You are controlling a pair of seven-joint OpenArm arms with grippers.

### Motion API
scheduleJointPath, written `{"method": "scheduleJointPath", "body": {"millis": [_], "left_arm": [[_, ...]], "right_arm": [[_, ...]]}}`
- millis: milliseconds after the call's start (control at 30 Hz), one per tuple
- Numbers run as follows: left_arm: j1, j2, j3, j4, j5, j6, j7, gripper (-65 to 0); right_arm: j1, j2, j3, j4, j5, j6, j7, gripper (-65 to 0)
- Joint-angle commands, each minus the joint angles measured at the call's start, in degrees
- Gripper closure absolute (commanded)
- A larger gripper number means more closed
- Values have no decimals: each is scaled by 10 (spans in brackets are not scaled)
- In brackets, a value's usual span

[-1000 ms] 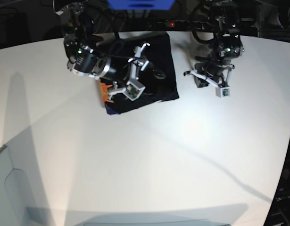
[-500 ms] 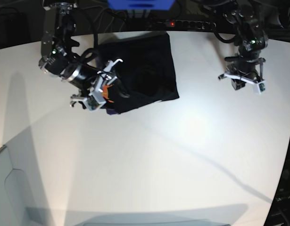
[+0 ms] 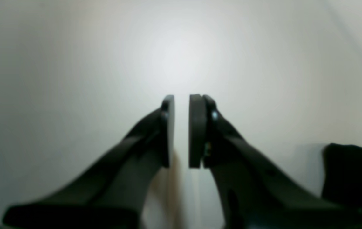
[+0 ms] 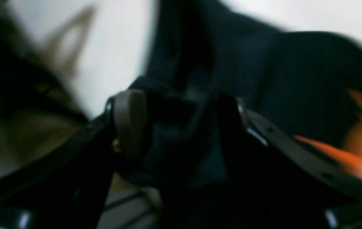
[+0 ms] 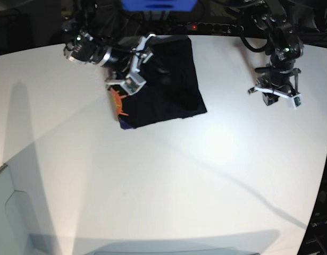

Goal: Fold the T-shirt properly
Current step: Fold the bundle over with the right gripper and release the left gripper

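Note:
The black T-shirt (image 5: 166,79) lies folded into a rough square at the back of the white table (image 5: 163,186). Its orange print (image 5: 119,101) shows at the left edge. My right gripper (image 5: 135,62) is at the shirt's upper left edge. In the blurred right wrist view its fingers (image 4: 126,121) stand apart, with a bunch of black cloth (image 4: 181,133) between them and the orange print (image 4: 355,136) at the right. My left gripper (image 5: 275,95) is far to the right of the shirt over bare table. In its wrist view the pads (image 3: 196,130) are almost together and hold nothing.
Dark equipment and a blue box (image 5: 158,4) stand behind the table's back edge. A grey bin corner (image 5: 6,212) is at the front left. A dark shape (image 3: 352,171) sits at the lower right of the left wrist view; I cannot tell what it is.
My right gripper moved from the shirt's left side up to its upper left edge. The shirt's lower right corner shifted slightly outward. My left gripper stayed at the far right.

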Motion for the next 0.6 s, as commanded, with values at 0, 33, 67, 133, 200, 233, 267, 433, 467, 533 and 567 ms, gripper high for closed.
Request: {"method": "scheduleJointPath", "body": {"millis": [0,33,67,133,200,233,267,433,467,533,567], "left_arm": [[-7,-5,-1,11,-3,-1,-11,-85],[-7,-5,-1,12,-3,-1,-11,-85],[-7,-4,-1,13,-4,-1,-11,-85],[-5,-4,-1,17,-20,-1,-10,-85],[-2,-8,-3,20,-53,-1,-10,-86],[-1,-9,-3,20,-71,0,-10,-86],[-1,-11,-3,20,-82,1,-10,-86],[19,-32,-4,21,-110,3,-10,-86],[19,-39,-5,21,-108,2,-10,-86],[30,-53,-17,16,-107,2,-10,-86],[33,-59,-30,14,-111,2,-10,-86]], "right_arm": [[3,-1,-15,2,11,4,11,-361],[5,-1,-30,-2,11,4,11,-361],[6,-1,-44,-7,11,4,11,-362],[6,1,-73,-9,11,4,11,-363],[13,12,-95,-7,12,4,11,-364],[19,16,-107,-6,14,4,11,-364],[24,17,-113,-5,15,4,11,-364],[36,27,-109,-1,15,4,11,-363],[37,27,-95,-1,14,4,11,-363],[36,25,-65,-1,13,4,11,-363],[36,24,-51,-2,13,4,11,-363]]}}
